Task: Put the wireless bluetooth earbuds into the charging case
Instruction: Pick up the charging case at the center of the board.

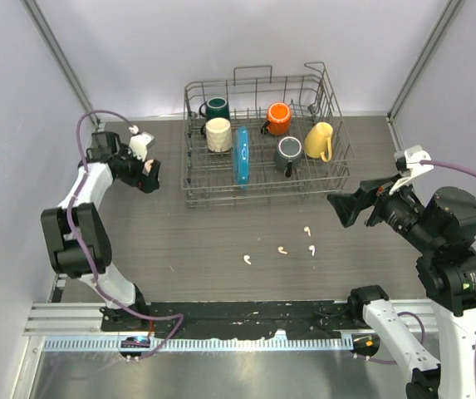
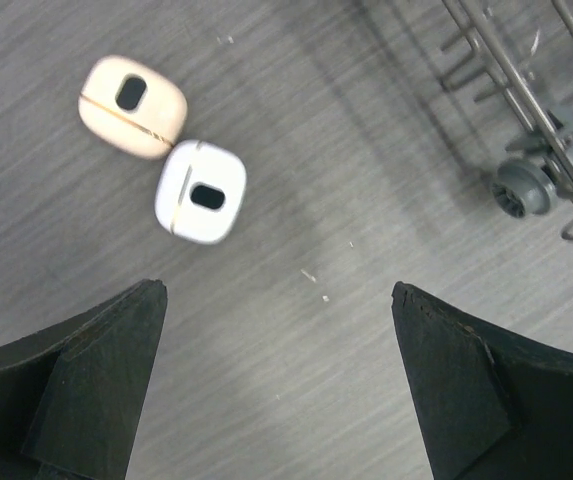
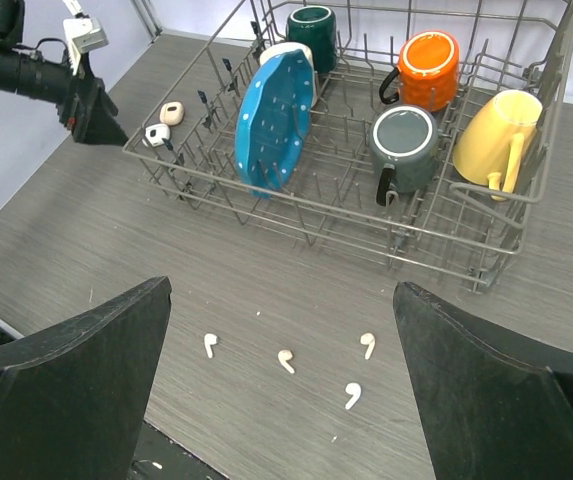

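Facing the cream charging case (image 2: 132, 106) and white charging case (image 2: 201, 191), the left hand (image 2: 276, 300) stands fully spread, empty; right hand (image 3: 281, 300) likewise, above four earbuds (image 3: 285, 360) on the desk (image 3: 116, 250).

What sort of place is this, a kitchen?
Likely a robot test cell, not a kitchen: blank grey walls around the table, left arm and right arm bolted to a metal rail, a dish rack as a prop.

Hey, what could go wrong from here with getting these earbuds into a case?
The four earbuds are tiny and lie flat, so the open right hand may nudge them away. The two cases sit close together beside the dish rack; the left hand could knock one or catch the wires.
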